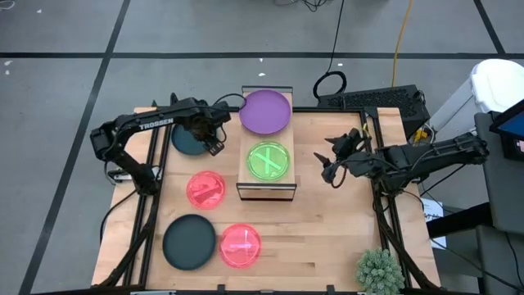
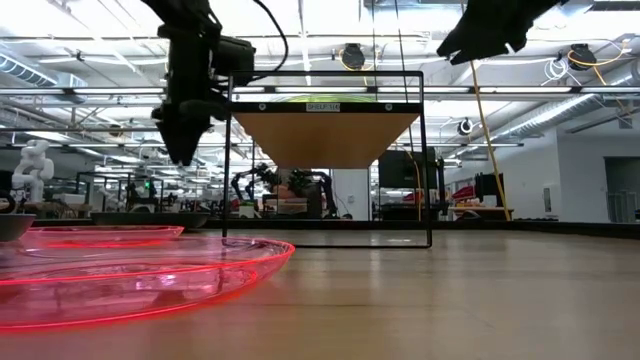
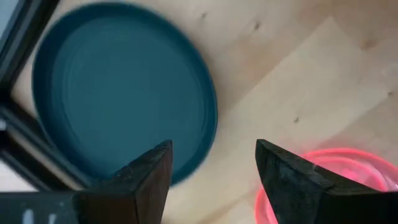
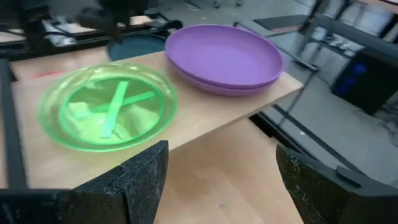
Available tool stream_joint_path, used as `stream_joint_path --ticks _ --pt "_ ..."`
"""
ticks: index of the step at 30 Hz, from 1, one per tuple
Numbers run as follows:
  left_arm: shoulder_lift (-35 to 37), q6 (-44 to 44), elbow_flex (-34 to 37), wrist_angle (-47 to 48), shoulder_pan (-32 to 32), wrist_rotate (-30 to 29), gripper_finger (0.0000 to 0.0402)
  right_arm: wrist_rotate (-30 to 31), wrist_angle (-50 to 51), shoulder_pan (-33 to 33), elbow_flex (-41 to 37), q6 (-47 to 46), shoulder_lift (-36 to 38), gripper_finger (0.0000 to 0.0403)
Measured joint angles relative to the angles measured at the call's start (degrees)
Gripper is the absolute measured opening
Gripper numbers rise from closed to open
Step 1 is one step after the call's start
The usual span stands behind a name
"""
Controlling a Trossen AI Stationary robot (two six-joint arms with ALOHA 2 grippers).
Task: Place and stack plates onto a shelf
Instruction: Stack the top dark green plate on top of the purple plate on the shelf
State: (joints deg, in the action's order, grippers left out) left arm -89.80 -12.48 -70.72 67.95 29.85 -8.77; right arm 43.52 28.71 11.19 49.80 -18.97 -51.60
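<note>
The shelf, a wood plank on a thin black frame, stands mid-table. On its plank lie a translucent green plate and purple plates stacked at the far end, overhanging the edge. My left gripper is open and empty, hovering just right of a dark teal plate that lies flat near the table's left edge. Two pink-red plates and a second dark plate lie flat on the near left. My right gripper is open and empty, in the air right of the shelf.
A small green plant stands at the near right corner. A keyboard and cables lie beyond the far right edge. Bare wood lies between the shelf and the plant. Black frame rails run along both sides.
</note>
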Motion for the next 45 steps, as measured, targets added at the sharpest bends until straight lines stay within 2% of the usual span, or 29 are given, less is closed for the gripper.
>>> stream_joint_path --ticks 6,12,23,33,45 --pt "-4.46 5.74 0.02 -1.66 0.98 0.01 0.0236 -1.65 -3.16 -1.54 -2.43 1.51 4.60 0.0276" --pt "-6.86 6.81 0.85 -2.72 1.01 -1.35 0.0236 -1.66 -6.62 -2.95 -4.32 1.74 7.89 0.0276" --pt "-0.46 6.36 13.35 -11.93 2.08 -1.88 0.0236 -2.07 -8.98 -2.98 -4.39 -0.13 8.93 0.0276" --pt "-0.18 5.92 20.63 -21.17 2.34 -0.77 0.0235 -1.74 -12.91 -2.98 -4.39 -2.59 8.42 0.0276" --pt "-0.18 6.14 24.28 -27.75 2.34 -0.33 0.0157 -1.63 -20.86 -2.98 -4.39 -4.85 8.40 0.0276"
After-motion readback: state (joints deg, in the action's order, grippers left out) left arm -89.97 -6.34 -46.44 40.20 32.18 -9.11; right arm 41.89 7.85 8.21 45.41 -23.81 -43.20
